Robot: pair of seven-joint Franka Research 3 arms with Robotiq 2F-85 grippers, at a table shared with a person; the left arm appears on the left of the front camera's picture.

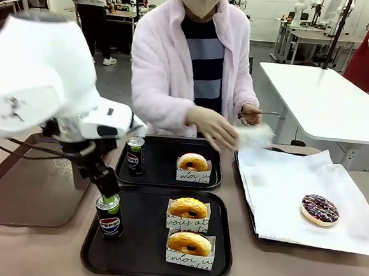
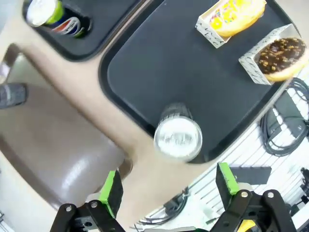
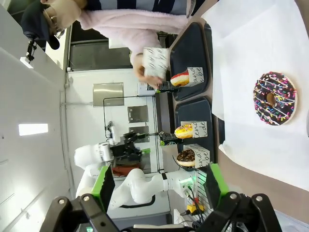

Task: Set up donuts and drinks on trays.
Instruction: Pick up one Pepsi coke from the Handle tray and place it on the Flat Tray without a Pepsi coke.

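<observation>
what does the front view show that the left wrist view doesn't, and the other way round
Front view alone: the person's hand over the far tray, and a chocolate sprinkled donut on white paper.

Left wrist view alone: the left gripper with its jaws open and nothing between them, a silver can top seen from above, and cables past the table edge.

Both: the near tray holding a Pepsi can and sleeved donuts, plus the brown tray.
</observation>
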